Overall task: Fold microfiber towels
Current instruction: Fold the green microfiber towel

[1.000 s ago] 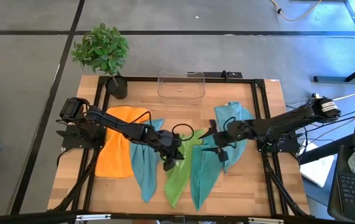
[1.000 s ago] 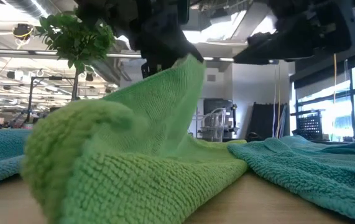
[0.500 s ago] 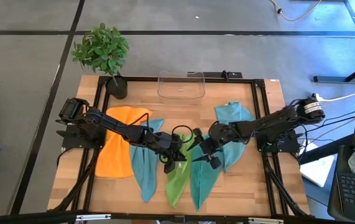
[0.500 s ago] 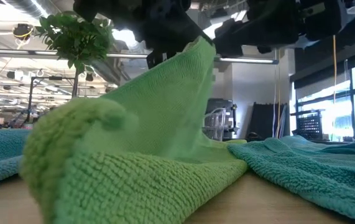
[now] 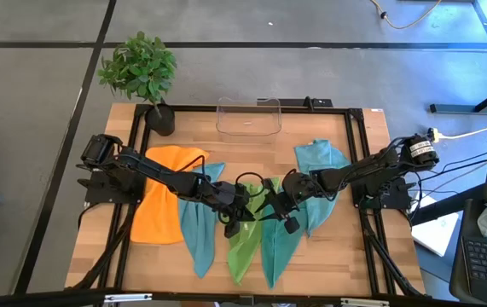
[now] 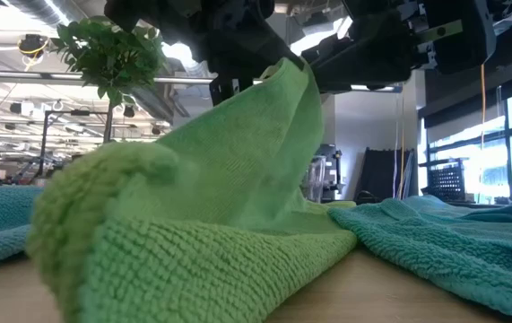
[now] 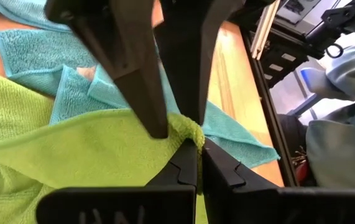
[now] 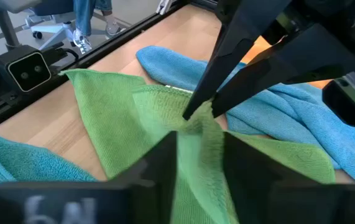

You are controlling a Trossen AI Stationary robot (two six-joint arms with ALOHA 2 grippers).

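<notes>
Lime green microfiber towel (image 5: 245, 240) lies mid-table between teal towels (image 5: 194, 228), one corner lifted into a peak. Left gripper (image 7: 196, 144) pinches that raised corner, fingers pressed together on the cloth. Right gripper (image 5: 270, 207) sits at the same peak from the opposite side, its fingers (image 8: 165, 163) straddling the green fold with a gap between them; grip not confirmed. Orange towel (image 5: 159, 205) lies flat toward the left. Clear plastic bin (image 5: 248, 117) at far edge; potted plant (image 5: 141, 72) at the far left corner.
</notes>
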